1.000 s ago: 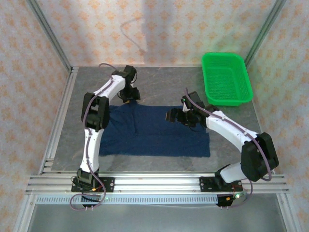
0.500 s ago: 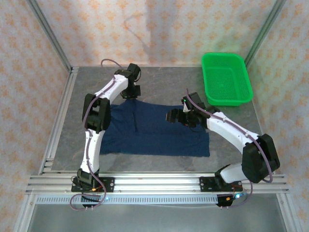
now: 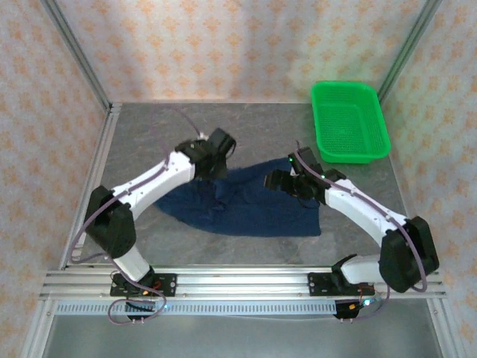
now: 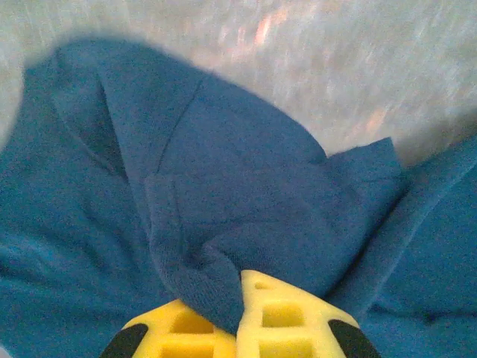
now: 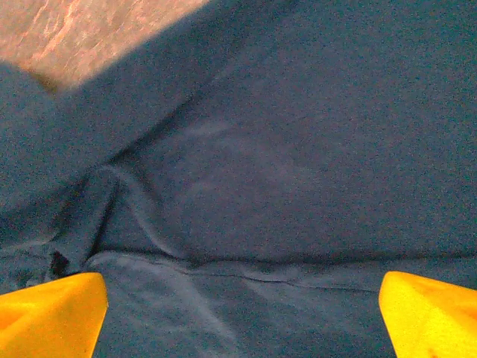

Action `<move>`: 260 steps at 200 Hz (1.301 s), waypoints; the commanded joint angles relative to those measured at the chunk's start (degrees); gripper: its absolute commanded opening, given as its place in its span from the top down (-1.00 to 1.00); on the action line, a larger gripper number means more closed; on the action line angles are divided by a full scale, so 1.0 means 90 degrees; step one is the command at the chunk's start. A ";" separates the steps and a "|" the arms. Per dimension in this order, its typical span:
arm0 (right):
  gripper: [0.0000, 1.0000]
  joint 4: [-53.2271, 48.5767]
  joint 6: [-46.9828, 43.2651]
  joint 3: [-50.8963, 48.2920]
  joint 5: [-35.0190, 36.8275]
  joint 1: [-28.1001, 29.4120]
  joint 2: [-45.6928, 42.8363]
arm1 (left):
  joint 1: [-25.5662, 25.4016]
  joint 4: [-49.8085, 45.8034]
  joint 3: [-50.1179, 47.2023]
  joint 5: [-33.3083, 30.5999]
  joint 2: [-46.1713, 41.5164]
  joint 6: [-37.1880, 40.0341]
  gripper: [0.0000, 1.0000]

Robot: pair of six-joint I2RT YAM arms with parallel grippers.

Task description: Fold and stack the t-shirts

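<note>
Across the gray surface (image 3: 149,134), navy t-shirt (image 3: 253,212) lying rumpled at centre. At far right corner, green basket (image 3: 350,123), apart from it. Seen from left wrist: left claw (image 4: 240,287) clamped on a raised cloth fold. From right wrist: right claw (image 5: 242,309) spread wide over cloth.

Table (image 3: 149,134) lies bare far left, basket (image 3: 349,123) blocks far right, t-shirt (image 3: 253,209) covers middle.

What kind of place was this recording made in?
Likely a lab robot cell, not a home: aluminium frame rails and patterned panel walls closing in a grey table.
</note>
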 commanded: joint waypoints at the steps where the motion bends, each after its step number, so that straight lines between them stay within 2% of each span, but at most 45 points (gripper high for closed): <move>1: -0.89 -0.0119 0.0215 -0.0249 0.0493 -0.0123 -0.0395 | -0.0439 0.0647 -0.1316 0.0525 -0.0299 -0.1601 0.78; 10: -0.89 -0.0145 0.0211 -0.0306 0.0471 -0.0155 -0.0462 | -0.0637 0.0749 -0.1620 0.0628 -0.0379 -0.1771 0.54; 19: -0.89 -0.0177 0.0206 -0.0345 0.0458 -0.0172 -0.0517 | -0.0728 0.0991 -0.1894 0.0921 -0.0511 -0.1839 0.11; 25: -0.89 -0.0196 0.0209 -0.0366 0.0466 -0.0178 -0.0554 | -0.0747 0.1126 -0.2036 0.1098 -0.0655 -0.1869 -0.10; 44: -0.89 -0.0188 0.0215 -0.0430 0.0441 -0.0190 -0.0641 | -0.0664 0.0942 -0.2067 0.0803 -0.1381 -0.1904 -0.56; 54: -0.89 -0.0207 0.0233 -0.0458 0.0448 -0.0191 -0.0670 | -0.0393 0.0766 -0.1924 0.0670 -0.1748 -0.1845 -0.67; 83: -0.89 -0.0098 0.0299 -0.0556 0.0330 -0.0187 -0.0692 | 0.0803 0.0242 -0.1314 0.0538 -0.2191 -0.1400 -0.77; 99: -0.89 0.0001 0.0357 -0.0610 0.0217 -0.0190 -0.0690 | 0.1579 0.0220 -0.1375 0.0811 -0.2019 -0.1255 -0.76; 118: -0.89 0.0000 0.0401 -0.0583 0.0092 -0.0191 -0.0633 | 0.2296 0.0691 -0.1807 0.1115 -0.1788 -0.1198 -0.69; 132: -0.88 -0.0012 0.0392 -0.0536 -0.0047 -0.0190 -0.0558 | 0.2693 0.1079 -0.2086 0.1393 -0.1471 -0.1204 -0.57; 139: -0.88 0.0012 0.0384 -0.0517 -0.0104 -0.0192 -0.0536 | 0.2835 0.1291 -0.2221 0.1595 -0.1289 -0.1225 -0.38; 145: -0.88 0.0019 0.0386 -0.0510 -0.0136 -0.0189 -0.0531 | 0.2893 0.1434 -0.2296 0.1653 -0.1153 -0.1243 -0.27; 172: -0.88 0.0058 0.0399 -0.0533 -0.0179 -0.0191 -0.0590 | 0.2965 0.1773 -0.2565 0.1675 -0.0700 -0.1199 0.01; 190: -0.88 0.0038 0.0392 -0.0541 -0.0168 -0.0193 -0.0587 | 0.2968 0.1545 -0.2790 0.1583 -0.0449 -0.1180 0.25; 205: -0.88 0.0073 0.0406 -0.0554 -0.0166 -0.0190 -0.0595 | 0.3075 0.1524 -0.3279 0.1346 -0.0419 -0.1250 0.31; 223: -0.88 0.0192 0.0459 -0.0571 -0.0198 -0.0186 -0.0508 | 0.3362 0.1823 -0.3898 0.1415 -0.0564 -0.1307 0.32; 260: -0.88 -0.0223 0.0667 -0.0318 0.0351 -0.0188 0.0212 | 0.3662 0.0938 -0.4193 0.0852 -0.1172 -0.1596 0.37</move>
